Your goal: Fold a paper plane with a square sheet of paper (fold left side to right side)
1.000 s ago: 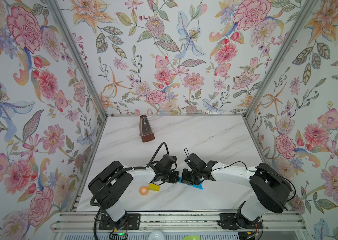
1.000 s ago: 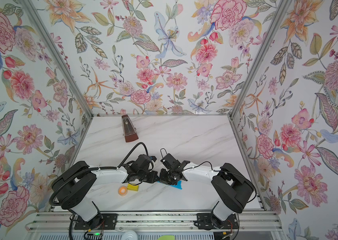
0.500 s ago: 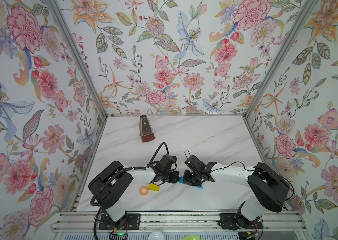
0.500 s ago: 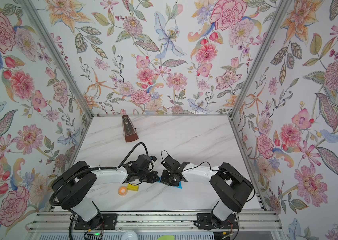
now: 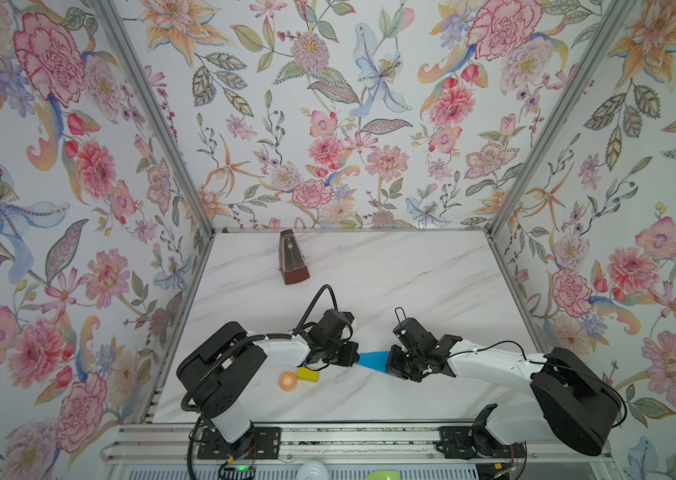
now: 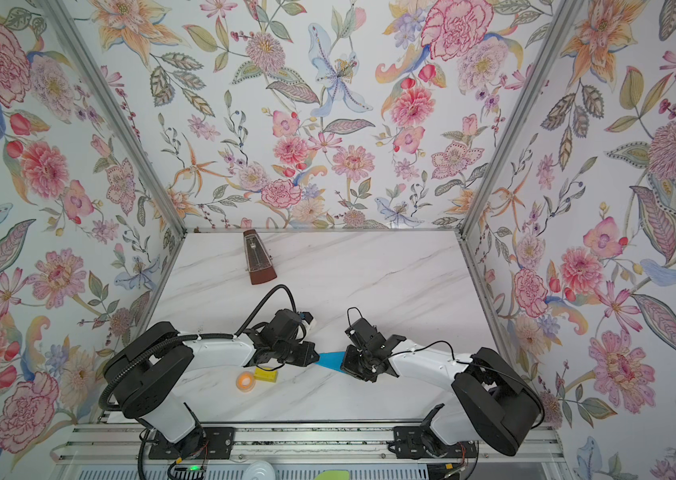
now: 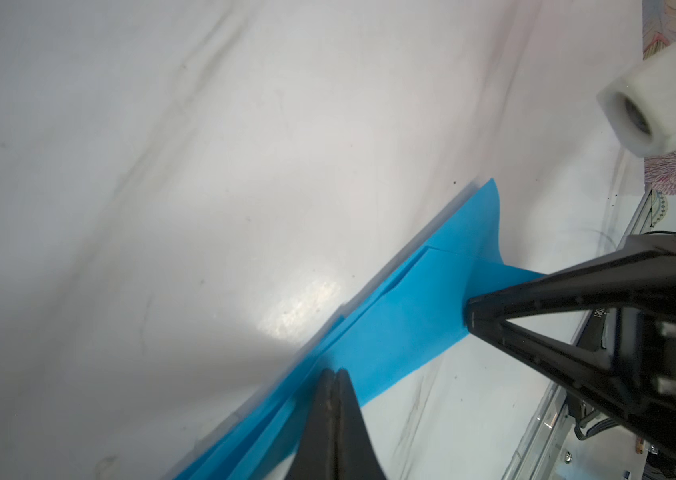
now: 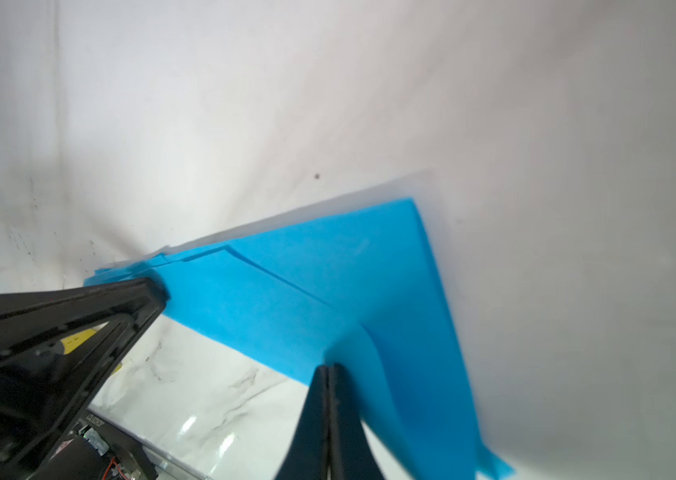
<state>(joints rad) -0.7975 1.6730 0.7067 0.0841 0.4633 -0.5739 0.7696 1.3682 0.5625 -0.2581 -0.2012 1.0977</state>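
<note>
Both white-and-black robot arms are stretching low toward each other, tips facing; the left black parallel gripper is pressing its jaws fully together, while the right black parallel gripper is sliding shut along the bright blue folded paper plane

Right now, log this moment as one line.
paper plane: on table, between pincers | left pincer: shut, tips on paper | right pincer: shut, beside lifted flap | hold: unclear

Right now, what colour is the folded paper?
The paper is plain bright blue; clearest in the right wrist view.
</note>
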